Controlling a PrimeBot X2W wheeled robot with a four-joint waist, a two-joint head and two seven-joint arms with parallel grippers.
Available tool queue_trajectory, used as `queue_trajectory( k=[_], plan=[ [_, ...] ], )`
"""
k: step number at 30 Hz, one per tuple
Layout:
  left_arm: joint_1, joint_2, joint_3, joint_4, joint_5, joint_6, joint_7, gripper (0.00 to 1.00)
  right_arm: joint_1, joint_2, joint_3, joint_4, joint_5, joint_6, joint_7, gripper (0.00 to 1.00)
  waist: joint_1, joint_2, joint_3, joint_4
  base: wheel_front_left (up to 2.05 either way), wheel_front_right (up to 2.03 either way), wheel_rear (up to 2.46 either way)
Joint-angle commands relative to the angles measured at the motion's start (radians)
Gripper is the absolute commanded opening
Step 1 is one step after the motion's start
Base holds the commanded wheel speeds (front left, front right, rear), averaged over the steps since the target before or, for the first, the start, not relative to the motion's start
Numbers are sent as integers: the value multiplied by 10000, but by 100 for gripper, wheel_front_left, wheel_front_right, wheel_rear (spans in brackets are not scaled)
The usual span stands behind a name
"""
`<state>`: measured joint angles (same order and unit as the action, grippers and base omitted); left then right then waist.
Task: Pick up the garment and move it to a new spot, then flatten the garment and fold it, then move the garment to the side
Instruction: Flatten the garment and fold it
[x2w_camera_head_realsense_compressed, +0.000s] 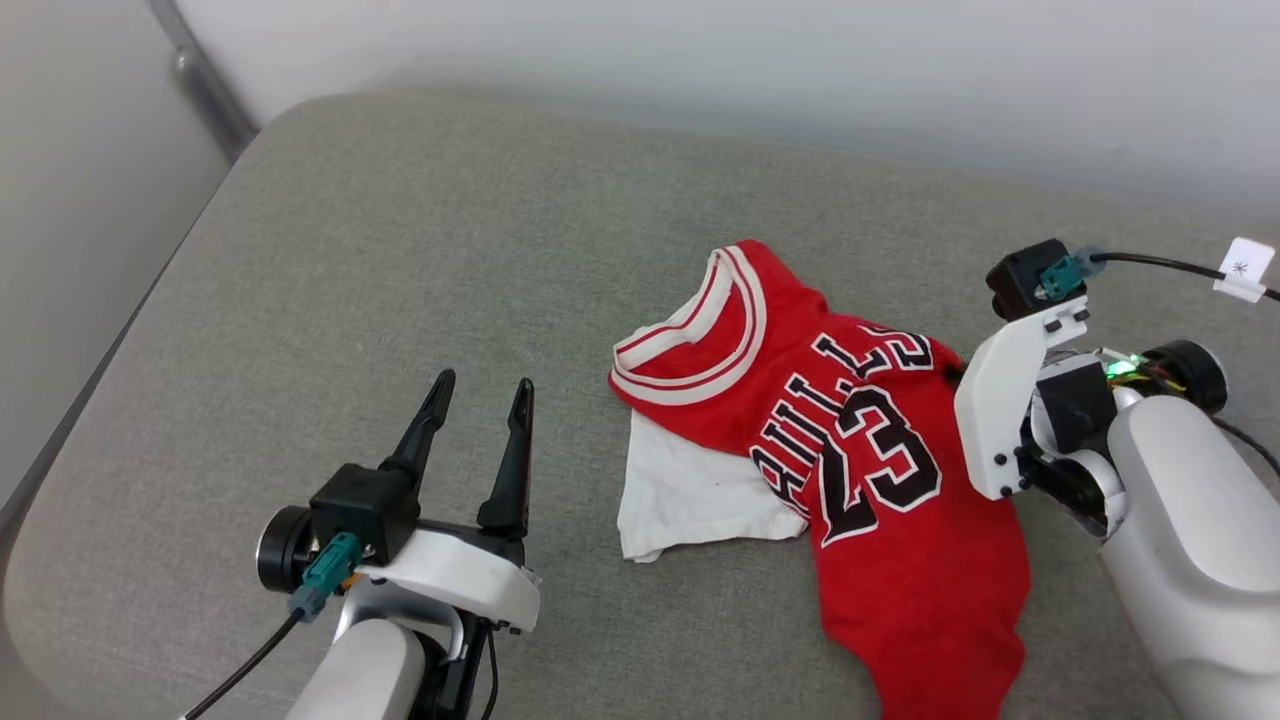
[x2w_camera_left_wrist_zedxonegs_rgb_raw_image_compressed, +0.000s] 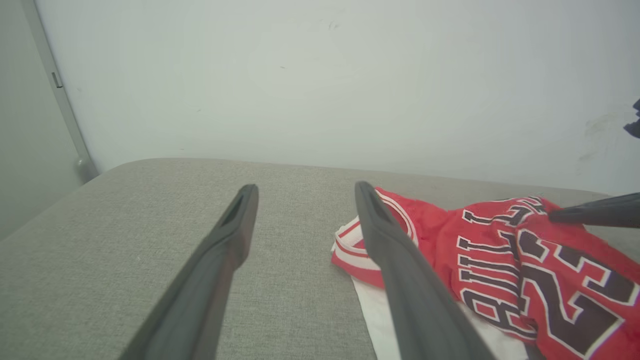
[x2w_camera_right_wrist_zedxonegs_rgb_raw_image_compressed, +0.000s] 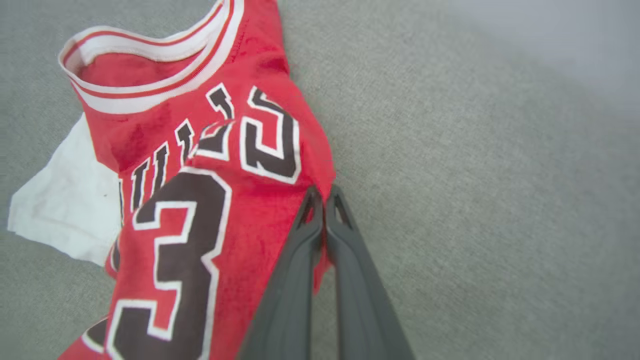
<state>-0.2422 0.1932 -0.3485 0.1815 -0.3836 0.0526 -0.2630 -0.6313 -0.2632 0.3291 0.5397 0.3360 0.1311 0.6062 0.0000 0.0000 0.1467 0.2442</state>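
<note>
The garment (x2w_camera_head_realsense_compressed: 880, 480) is a red jersey with black "BULLS 23" lettering. It lies crumpled on the grey cushion (x2w_camera_head_realsense_compressed: 400, 250), striped collar to the left, and a white sleeve (x2w_camera_head_realsense_compressed: 690, 500) sticks out beneath it. My right gripper (x2w_camera_right_wrist_zedxonegs_rgb_raw_image_compressed: 324, 200) is shut on the garment's (x2w_camera_right_wrist_zedxonegs_rgb_raw_image_compressed: 210, 210) right edge beside the lettering. In the head view the right gripper (x2w_camera_head_realsense_compressed: 950, 373) reaches in from the right, its fingers mostly hidden behind the white wrist bracket. My left gripper (x2w_camera_head_realsense_compressed: 482, 388) stands open to the left of the collar, apart from the garment (x2w_camera_left_wrist_zedxonegs_rgb_raw_image_compressed: 525, 260). The left gripper (x2w_camera_left_wrist_zedxonegs_rgb_raw_image_compressed: 306, 191) has nothing between its fingers.
The cushion's rounded left edge (x2w_camera_head_realsense_compressed: 110, 370) drops off toward a pale wall with a metal post (x2w_camera_head_realsense_compressed: 205, 85). A white wall (x2w_camera_head_realsense_compressed: 800, 70) runs behind the cushion. A black cable with a white tag (x2w_camera_head_realsense_compressed: 1245, 268) trails from the right wrist.
</note>
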Motion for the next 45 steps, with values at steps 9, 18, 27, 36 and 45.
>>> queue_trajectory(
  k=[9, 18, 27, 36, 45],
  plan=[
    [774, 172, 157, -68, -39, 254, 34, 100, 2597, -2, -1889, -2699, -1094, -7, -184, 0, 0, 0, -1045, -1323, 0, 0, 0],
    [1338, 408, 224, -428, -144, 541, 433, 100, 7234, 1529, -2850, -4421, -1168, -5, 717, 29, 0, 0, -1316, -1932, 0, 0, 0],
    [1815, 612, 256, -690, -245, 744, 703, 100, 7461, 2108, -3811, -5260, -1200, -7, -3241, 100, 0, 0, -1540, -2143, 0, 0, 0],
    [2069, 791, 300, -831, -284, 932, 865, 100, 6988, 2136, -3666, -5655, -1679, -7, -6275, 100, 0, 0, -1724, -2175, 0, 0, 0],
    [1832, 993, 150, -882, -234, 864, 1223, 100, 7116, 2139, -3538, -5763, -1668, -7, -6638, 100, 0, 0, -1764, -2326, 0, 0, 0]
  ],
)
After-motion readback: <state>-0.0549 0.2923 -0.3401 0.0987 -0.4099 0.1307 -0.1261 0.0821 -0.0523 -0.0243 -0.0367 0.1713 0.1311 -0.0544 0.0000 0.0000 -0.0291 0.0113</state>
